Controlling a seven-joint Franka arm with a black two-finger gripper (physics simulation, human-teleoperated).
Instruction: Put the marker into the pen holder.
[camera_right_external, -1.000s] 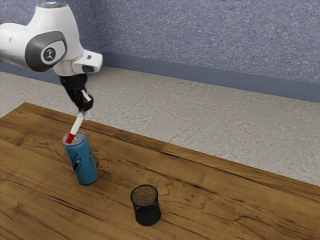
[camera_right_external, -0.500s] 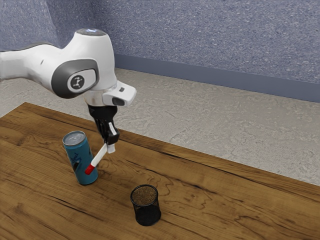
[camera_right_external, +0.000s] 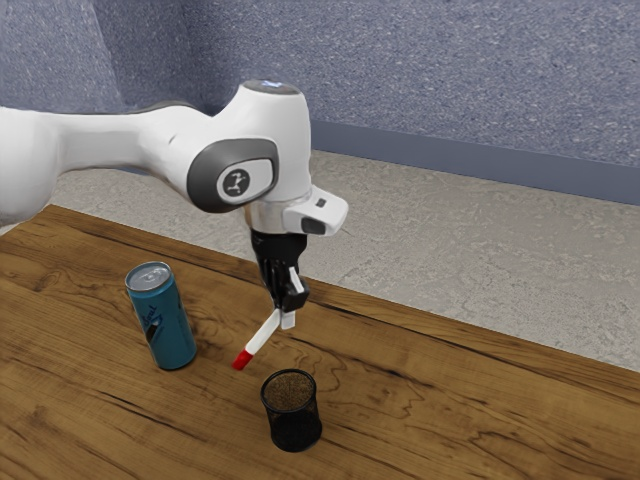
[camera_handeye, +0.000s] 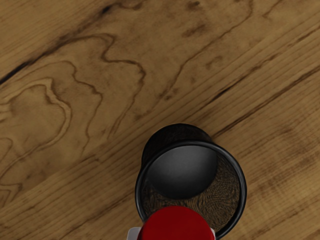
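My gripper (camera_right_external: 284, 316) is shut on the white marker (camera_right_external: 264, 334), holding it by its upper end above the table. The marker slants, its red end down toward the exterior view's left. Below and a little to the exterior view's right of that end stands the black mesh pen holder (camera_right_external: 293, 426), upright with its mouth up. In the wrist view the red end of the marker (camera_handeye: 176, 225) overlaps the near rim of the round pen holder (camera_handeye: 242, 187), whose inside shows.
A blue-green can (camera_right_external: 164, 325) stands upright on the wooden table (camera_right_external: 420, 400), toward the exterior view's left from the pen holder. The table's far edge runs behind my gripper.
My gripper has carried the marker down and toward the exterior view's right, from above the can to near the pen holder. Can and pen holder have stayed where they were.
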